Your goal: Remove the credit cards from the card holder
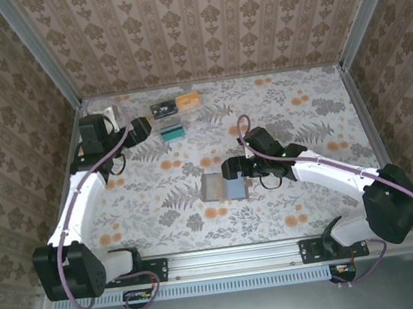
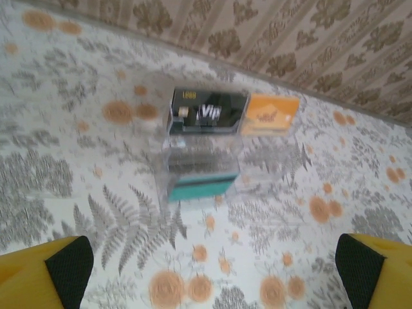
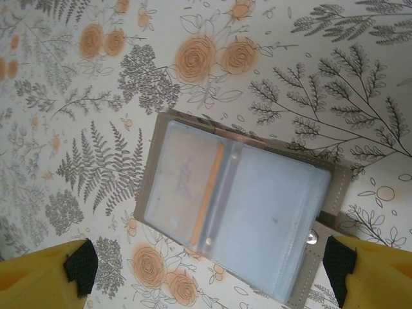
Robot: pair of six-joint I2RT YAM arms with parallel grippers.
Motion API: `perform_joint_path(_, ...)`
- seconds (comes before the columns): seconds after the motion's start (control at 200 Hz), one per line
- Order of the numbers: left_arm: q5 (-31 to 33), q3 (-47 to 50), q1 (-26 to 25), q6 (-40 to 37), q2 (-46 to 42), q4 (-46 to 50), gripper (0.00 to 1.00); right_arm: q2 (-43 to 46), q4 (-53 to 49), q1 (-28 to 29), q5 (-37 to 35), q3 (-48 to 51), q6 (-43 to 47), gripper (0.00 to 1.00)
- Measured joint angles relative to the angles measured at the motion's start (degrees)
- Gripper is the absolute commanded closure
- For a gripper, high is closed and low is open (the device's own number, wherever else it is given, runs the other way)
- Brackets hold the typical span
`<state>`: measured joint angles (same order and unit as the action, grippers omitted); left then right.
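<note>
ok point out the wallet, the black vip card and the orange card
wallet (image 3: 239, 207), right wrist view, middle of open inside
black vip card (image 2: 206, 111), left wrist view, on the lettering
orange card (image 2: 271, 114), left wrist view, its middle

White letters "VIP" stand on the black card (image 2: 207, 111); its smaller print is illegible.
</note>
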<state>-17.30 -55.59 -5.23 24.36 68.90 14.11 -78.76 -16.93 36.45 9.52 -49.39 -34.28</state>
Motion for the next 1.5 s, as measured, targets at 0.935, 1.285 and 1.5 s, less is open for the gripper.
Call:
perform_joint_path(0.935, -4.48, 17.66, -28.68, 19.12, 11.23, -6.03, 0.70, -11.13, 0.04, 3.21, -5.31, 5.03, -0.85, 0.73)
perform_joint_path(1.285, -6.88, 15.19, -30.75, 19.43, 18.21, -8.39, 0.70, -12.31, -0.04, 3.21, -6.34, 3.85, -0.83, 0.80)
perform_joint_path(1.5, -7.32, 14.67, -30.80, 19.43, 20.28, -9.05, 0.70, -12.33, -0.04, 3.21, -6.36, 3.85, -0.85, 0.80)
